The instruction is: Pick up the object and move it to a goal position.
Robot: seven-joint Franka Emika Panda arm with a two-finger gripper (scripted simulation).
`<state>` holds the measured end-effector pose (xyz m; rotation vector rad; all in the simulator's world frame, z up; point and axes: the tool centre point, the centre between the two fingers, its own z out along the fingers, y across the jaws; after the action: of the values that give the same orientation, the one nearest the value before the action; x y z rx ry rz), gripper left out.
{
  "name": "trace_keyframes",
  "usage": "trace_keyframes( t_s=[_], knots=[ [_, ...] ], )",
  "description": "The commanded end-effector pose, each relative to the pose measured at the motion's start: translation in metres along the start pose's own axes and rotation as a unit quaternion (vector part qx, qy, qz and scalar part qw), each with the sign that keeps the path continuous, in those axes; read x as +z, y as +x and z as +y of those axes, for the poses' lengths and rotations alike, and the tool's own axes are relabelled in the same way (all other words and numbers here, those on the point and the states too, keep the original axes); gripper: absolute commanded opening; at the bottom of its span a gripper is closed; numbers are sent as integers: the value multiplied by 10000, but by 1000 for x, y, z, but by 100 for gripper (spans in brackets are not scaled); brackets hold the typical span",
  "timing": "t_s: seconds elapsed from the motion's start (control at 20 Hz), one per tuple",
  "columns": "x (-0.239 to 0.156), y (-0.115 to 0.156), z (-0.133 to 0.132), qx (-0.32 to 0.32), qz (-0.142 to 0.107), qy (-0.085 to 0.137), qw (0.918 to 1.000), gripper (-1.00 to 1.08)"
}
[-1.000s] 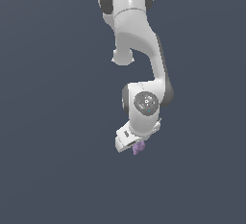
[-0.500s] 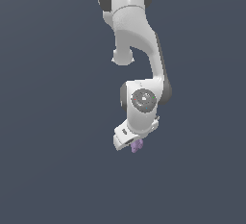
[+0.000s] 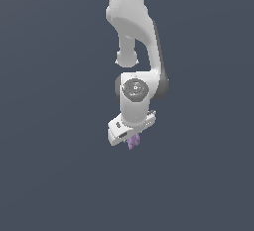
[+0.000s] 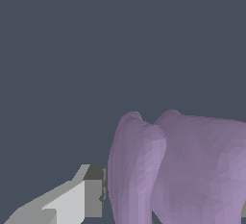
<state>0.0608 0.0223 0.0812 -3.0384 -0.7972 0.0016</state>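
Plain dark blue-grey is filling the background everywhere. The white claw point(image 3: 130, 138) is holding the pale purple lumpy object point(image 3: 132, 142) between its fingers point(image 4: 91, 192). It seems to be carrying it; next, it needs moving steadily to the goal, which is not showing.

Exterior view: off-arm, distant, most of arm against plain dark backdrop, end effector point(image 3: 130, 138) small near centre. Wrist view: very close, one finger point(image 4: 72, 199) and purple object point(image 4: 182, 170) fill lower part of frame. Shared: object point(image 3: 132, 142), end effector.
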Motion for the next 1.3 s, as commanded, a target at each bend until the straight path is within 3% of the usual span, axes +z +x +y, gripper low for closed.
trace_keyframes(
  t_s=[0.0,1.25],
  knots=[
    [-10,-17,7,6,2,-4,10000,-100],
    [-140,-248,104,8,12,3,10000,-100]
  ],
)
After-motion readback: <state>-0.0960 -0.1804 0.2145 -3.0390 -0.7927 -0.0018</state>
